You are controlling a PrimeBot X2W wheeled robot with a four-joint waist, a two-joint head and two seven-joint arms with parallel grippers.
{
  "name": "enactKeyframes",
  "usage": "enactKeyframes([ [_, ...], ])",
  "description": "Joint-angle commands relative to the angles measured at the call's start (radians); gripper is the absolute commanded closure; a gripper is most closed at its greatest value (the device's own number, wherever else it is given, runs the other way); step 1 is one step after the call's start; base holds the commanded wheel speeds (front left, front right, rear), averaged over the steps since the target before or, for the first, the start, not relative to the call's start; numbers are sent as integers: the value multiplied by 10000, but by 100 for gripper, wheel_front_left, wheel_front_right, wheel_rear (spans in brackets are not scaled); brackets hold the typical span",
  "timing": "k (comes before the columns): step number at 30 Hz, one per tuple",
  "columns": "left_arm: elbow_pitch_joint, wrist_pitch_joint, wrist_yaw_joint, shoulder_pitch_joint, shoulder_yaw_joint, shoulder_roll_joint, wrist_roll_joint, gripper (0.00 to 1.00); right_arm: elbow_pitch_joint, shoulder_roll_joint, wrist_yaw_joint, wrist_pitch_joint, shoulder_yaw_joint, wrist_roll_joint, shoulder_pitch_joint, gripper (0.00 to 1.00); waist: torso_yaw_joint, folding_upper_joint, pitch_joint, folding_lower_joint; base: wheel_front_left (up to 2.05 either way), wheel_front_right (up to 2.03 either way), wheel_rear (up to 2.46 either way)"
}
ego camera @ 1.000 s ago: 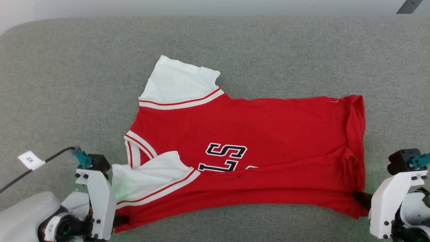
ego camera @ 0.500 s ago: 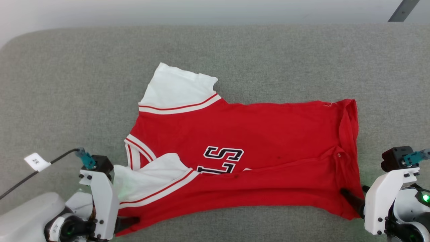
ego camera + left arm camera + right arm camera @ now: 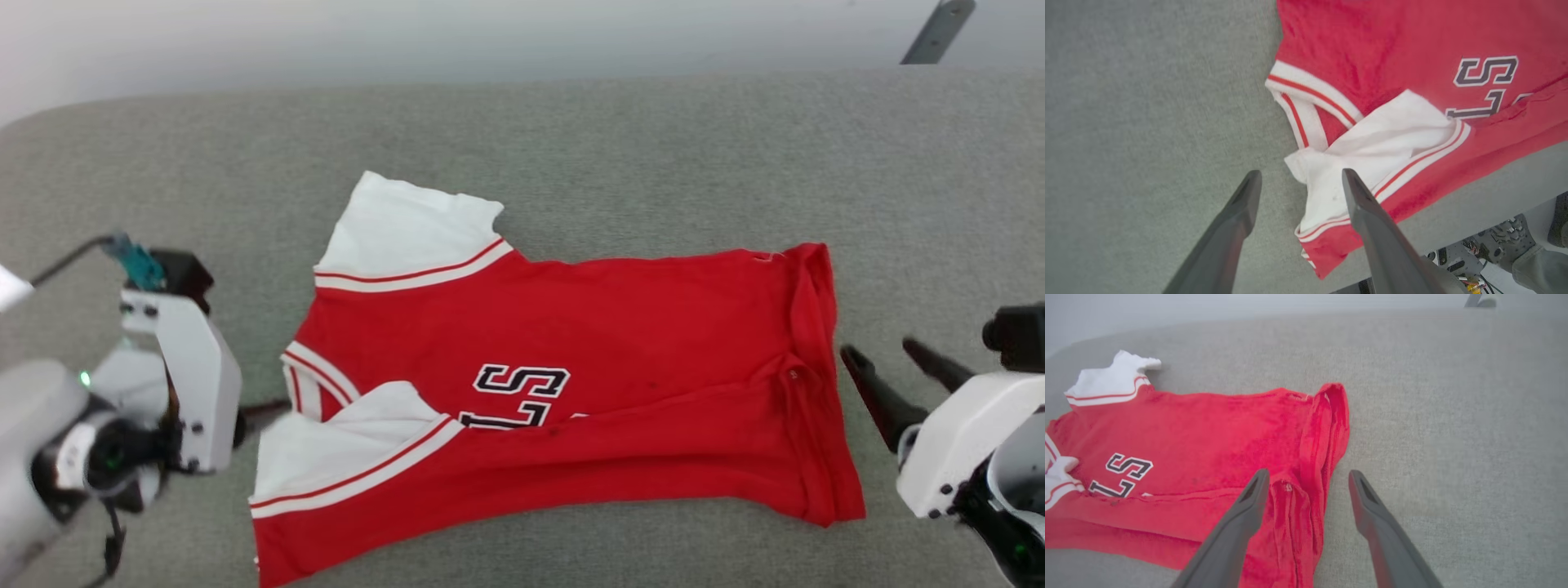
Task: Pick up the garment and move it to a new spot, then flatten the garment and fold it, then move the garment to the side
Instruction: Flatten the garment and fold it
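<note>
Dark-fingered and spread wide, the left tool [image 3: 1301, 175] holds nothing. In its wrist view one finger shows against bare grey cloth and the other against the edge of a white sleeve, though whether it touches the sleeve cannot be told. The right tool [image 3: 1308, 473] is also wide open and empty. In the head view it [image 3: 880, 349] stands just beside the hem, apart from it. Between the two lies the garment [image 3: 588, 351], a red jersey flat on the grey fabric-covered worktop [image 3: 653, 147], its long axis running across from the robot's left to its right. The collar and sleeves point to the left and the hem to the right. One white sleeve sticks out on the far side, away from the robot. The other is folded in over the chest beside the striped neck trim. The near long edge is folded up over the body and covers the lower part of the black lettering, so that only the sideways letters "LS" can be read. The hem is bunched into a raised ridge. The near left corner lies at the worktop's near edge, and below that edge the left wrist view shows exposed wiring and metal parts [image 3: 1466, 253]. A dark slanted bar [image 3: 935, 33] stands beyond the far right corner, well apart from the garment.
</note>
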Motion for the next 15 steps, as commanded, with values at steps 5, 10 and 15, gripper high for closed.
enactKeyframes([
  [5,485,-493,-377,-834,319,-306,657,0,-180,-68,-16,-2250,577,-433,-460,0,-508,0,350,0,0,0,0],
  [10,1661,-1435,-993,-1579,612,-807,1350,0,166,49,-16,-4928,1045,-997,-950,0,-999,0,725,0,0,0,0],
  [15,3034,-2125,-1590,-2362,674,-1336,2103,0,719,301,-16,-6781,1459,-1468,-1352,0,-1491,0,1152,0,0,0,0],
])
